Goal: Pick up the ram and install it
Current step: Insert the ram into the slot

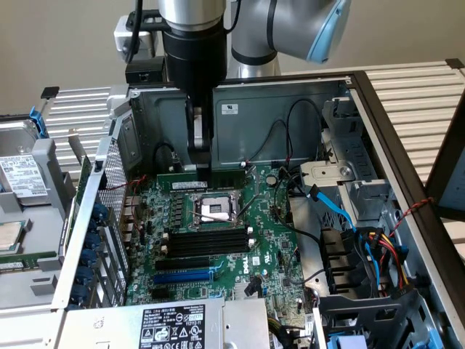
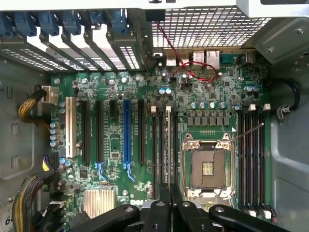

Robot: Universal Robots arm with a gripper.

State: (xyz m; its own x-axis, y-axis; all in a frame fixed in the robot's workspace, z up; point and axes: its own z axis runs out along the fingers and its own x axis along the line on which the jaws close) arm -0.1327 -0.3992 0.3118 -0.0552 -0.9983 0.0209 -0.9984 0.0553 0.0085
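The ram [image 1: 225,179] is a long thin green stick. It lies level and lengthwise right under my gripper [image 1: 200,166], which is shut on its middle. In the exterior view it shows just behind the bare CPU socket [image 1: 216,209]. I cannot tell whether it touches the board. Several long black empty memory slots [image 1: 203,243] run in front of the socket. In the wrist view my gripper [image 2: 170,205] hangs over the motherboard with its black fingers [image 2: 159,212] pressed close together, in line with the memory slots [image 2: 164,145] beside the socket [image 2: 207,166].
The open case's metal wall [image 1: 276,120] stands close behind the arm. A blue expansion slot [image 1: 185,276] lies toward the front. Blue and black cables [image 1: 338,207] and drive bays crowd the exterior view's right. A hard drive [image 1: 22,182] rests outside the case on that view's left.
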